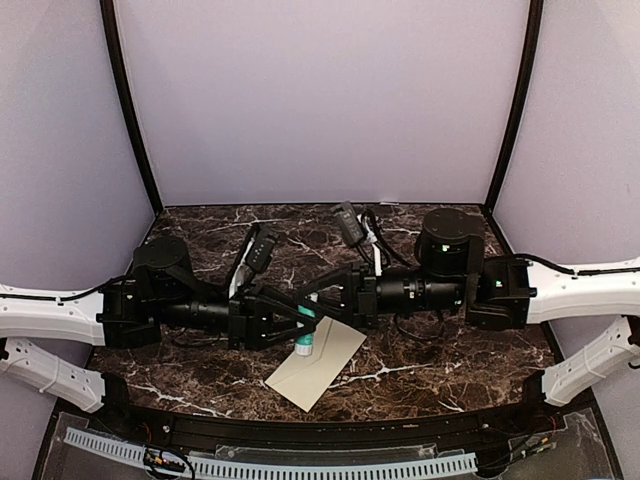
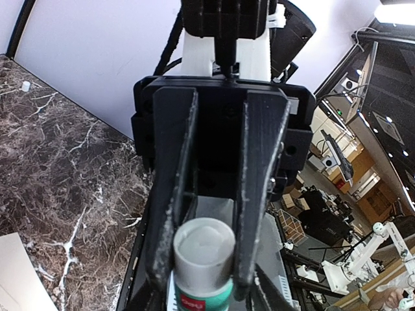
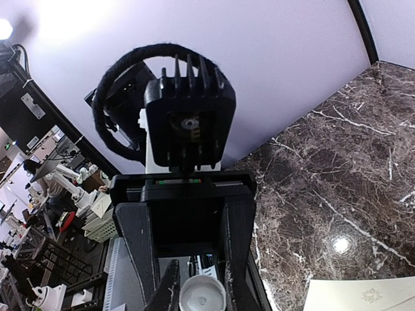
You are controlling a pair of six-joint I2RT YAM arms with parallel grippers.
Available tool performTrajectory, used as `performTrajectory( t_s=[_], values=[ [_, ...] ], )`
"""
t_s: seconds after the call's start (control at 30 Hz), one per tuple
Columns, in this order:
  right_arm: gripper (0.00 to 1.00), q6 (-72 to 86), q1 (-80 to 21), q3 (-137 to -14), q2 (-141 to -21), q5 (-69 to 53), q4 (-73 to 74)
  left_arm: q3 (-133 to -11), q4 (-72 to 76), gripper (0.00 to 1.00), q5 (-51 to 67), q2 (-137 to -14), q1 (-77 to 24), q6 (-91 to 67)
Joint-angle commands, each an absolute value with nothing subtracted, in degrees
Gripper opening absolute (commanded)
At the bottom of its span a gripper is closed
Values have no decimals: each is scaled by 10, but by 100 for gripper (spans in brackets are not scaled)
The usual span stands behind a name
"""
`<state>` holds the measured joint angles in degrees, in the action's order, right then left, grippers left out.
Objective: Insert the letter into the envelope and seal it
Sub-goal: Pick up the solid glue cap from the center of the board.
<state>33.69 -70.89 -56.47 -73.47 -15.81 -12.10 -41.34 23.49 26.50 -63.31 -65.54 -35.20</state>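
The cream envelope (image 1: 316,365) lies flat on the marble near the front edge; its corner shows in the left wrist view (image 2: 19,275) and its emblem side in the right wrist view (image 3: 363,295). Above it a glue stick (image 1: 305,335) with a teal band hangs between both arms. My left gripper (image 2: 201,291) is opening around the stick's teal and grey end (image 2: 203,249). From the opposite side my right gripper (image 3: 202,291) is closed on the stick's round white end (image 3: 202,297). The letter is not in view.
The dark marble table (image 1: 430,380) is walled by lilac panels at the back and sides. A small white piece (image 2: 25,85) sits by the far wall. Loose cables (image 1: 365,235) lie behind the arms. A rail (image 1: 300,430) runs along the front edge.
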Motion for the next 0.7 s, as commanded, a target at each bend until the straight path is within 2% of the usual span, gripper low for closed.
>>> performTrajectory(
  t_s=[0.0,0.33,0.4,0.6,0.67],
  values=[
    [8,336,-713,-573,-716,-129,-146,-413,247,42,267,-626,-660,-355],
    [6,338,-714,-567,-707,-117,-146,-402,248,41,264,-632,-663,-364],
    [6,338,-713,-567,-708,-116,-146,-402,248,37,263,-633,-663,-363],
    [7,339,-713,-569,-708,-105,-136,-405,245,17,263,-637,-664,-361],
    [12,338,-713,-569,-707,-99,-129,-405,237,11,250,-633,-664,-359]
  ],
)
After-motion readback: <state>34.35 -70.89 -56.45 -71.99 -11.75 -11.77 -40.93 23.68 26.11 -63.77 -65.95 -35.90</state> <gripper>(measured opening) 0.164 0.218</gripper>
